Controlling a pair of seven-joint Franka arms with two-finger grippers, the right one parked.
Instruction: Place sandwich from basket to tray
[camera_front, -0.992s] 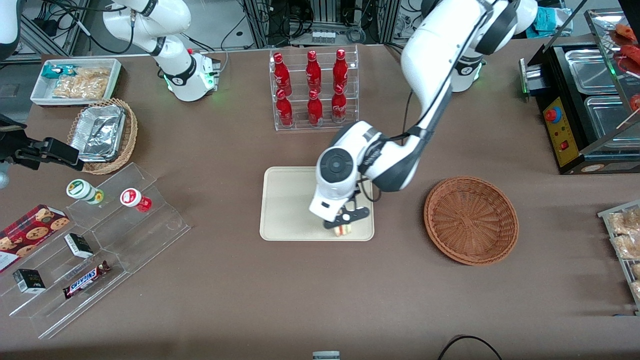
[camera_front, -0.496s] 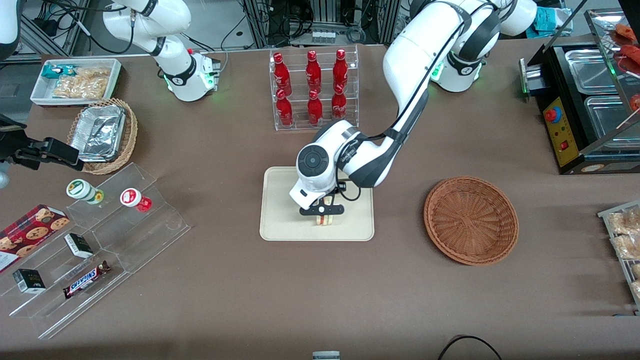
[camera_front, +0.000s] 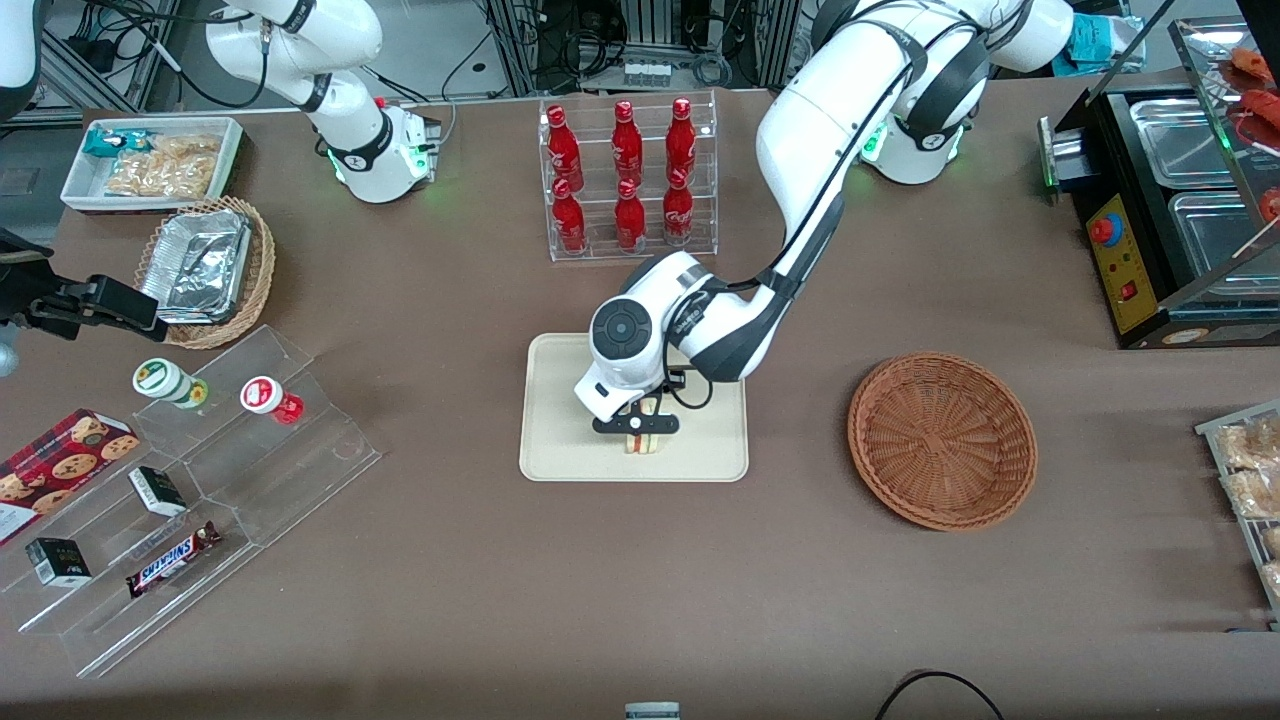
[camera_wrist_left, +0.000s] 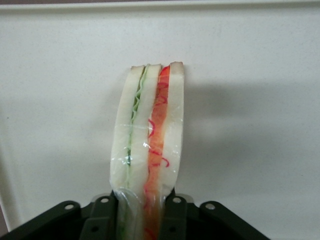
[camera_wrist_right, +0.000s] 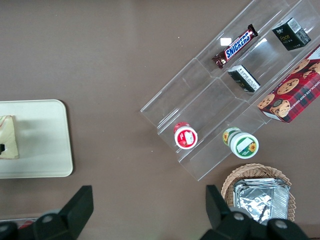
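Observation:
My left gripper (camera_front: 637, 427) is over the cream tray (camera_front: 565, 440), shut on the sandwich (camera_front: 645, 441), a wrapped white-bread wedge with red and green filling. In the left wrist view the sandwich (camera_wrist_left: 149, 140) hangs between the black fingers (camera_wrist_left: 172, 217), close over the tray surface (camera_wrist_left: 250, 125); I cannot tell whether it touches. The right wrist view shows the sandwich (camera_wrist_right: 8, 137) on or just above the tray (camera_wrist_right: 45, 145). The reddish-brown basket (camera_front: 941, 439) lies empty beside the tray, toward the working arm's end.
A clear rack of red bottles (camera_front: 627, 180) stands farther from the front camera than the tray. A clear stepped display (camera_front: 200, 490) with snacks, a tan basket of foil containers (camera_front: 205, 268) and a white snack bin (camera_front: 150, 162) lie toward the parked arm's end. A black appliance (camera_front: 1170, 200) stands at the working arm's end.
My left gripper has carried the sandwich from the tray's corner nearest the basket toward the tray's middle, and slowed over the last half second.

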